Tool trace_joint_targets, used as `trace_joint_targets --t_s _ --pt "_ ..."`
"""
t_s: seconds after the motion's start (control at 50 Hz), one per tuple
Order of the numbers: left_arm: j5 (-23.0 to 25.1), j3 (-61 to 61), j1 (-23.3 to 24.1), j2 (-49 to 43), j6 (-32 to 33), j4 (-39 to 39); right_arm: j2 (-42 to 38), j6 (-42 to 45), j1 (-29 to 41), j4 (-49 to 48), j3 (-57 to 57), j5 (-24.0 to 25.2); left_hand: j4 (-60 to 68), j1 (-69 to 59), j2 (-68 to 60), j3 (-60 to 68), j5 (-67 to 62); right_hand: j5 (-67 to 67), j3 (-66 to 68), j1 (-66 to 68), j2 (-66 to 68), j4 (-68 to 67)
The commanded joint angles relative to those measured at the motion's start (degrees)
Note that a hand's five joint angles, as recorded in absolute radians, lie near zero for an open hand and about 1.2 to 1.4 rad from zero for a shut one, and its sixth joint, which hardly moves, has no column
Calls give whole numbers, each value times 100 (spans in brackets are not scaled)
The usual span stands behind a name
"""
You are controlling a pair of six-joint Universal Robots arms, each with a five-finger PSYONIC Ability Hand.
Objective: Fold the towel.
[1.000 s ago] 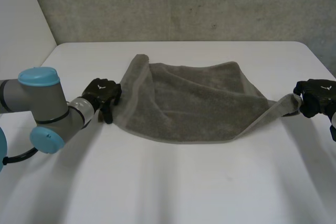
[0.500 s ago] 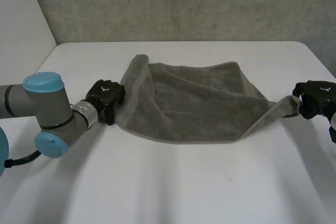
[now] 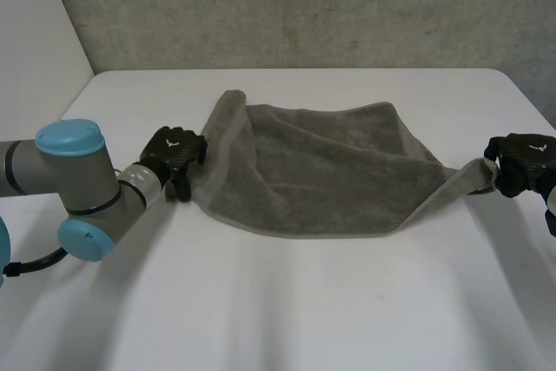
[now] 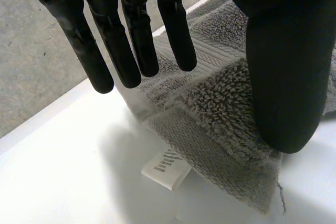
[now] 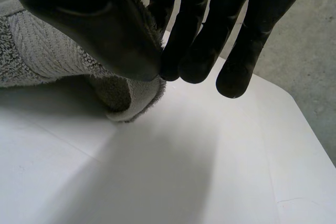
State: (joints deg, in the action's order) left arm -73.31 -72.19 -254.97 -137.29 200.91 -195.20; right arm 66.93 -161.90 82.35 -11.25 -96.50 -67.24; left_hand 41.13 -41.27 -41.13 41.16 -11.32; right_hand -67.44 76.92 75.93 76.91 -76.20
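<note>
Pinching a towel [image 3: 330, 171] corner, right hand [image 3: 519, 161] opposes straight-fingered left hand [image 3: 174, 152].

At the table's right edge, the right hand [image 3: 519, 162] is cut off by the head view's border. In its wrist view, the towel [image 5: 47, 51] corner it pinches runs behind the thumb [image 5: 94, 30], so how far the cloth reaches between thumb and fingers is hidden. Toward the table's left edge, the left hand [image 4: 283, 61] has its palm cut off in its wrist view and its thumb covers a patch of the pile, while the white label [image 4: 165, 169] sits half tucked under the towel's corner, its print too small to read.
</note>
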Motion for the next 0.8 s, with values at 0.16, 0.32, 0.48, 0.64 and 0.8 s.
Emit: trace_joint_targets --t_s 0.16,0.32,0.48,0.64,0.8 --pt "9 -190 0 71 -333 -378 4 44 9 0 -9 0 -954 969 955 -958 -1027 -256 308 407 309 -380" --pt "9 -252 -9 80 -368 -475 -4 53 9 0 0 0 -1039 1054 1039 -1043 -942 -256 308 407 309 -380" --pt "9 -366 0 80 -482 -677 -4 88 9 0 -9 0 -738 752 738 -741 -1243 -256 308 407 309 -380" --pt "18 -410 9 89 -482 -677 -4 88 9 0 -9 0 691 -676 -690 687 -2672 -256 308 407 309 -380" --pt "9 -419 0 89 -491 -686 -4 88 9 0 -9 0 1854 -1840 -1854 1851 -3835 -256 308 407 309 -380"
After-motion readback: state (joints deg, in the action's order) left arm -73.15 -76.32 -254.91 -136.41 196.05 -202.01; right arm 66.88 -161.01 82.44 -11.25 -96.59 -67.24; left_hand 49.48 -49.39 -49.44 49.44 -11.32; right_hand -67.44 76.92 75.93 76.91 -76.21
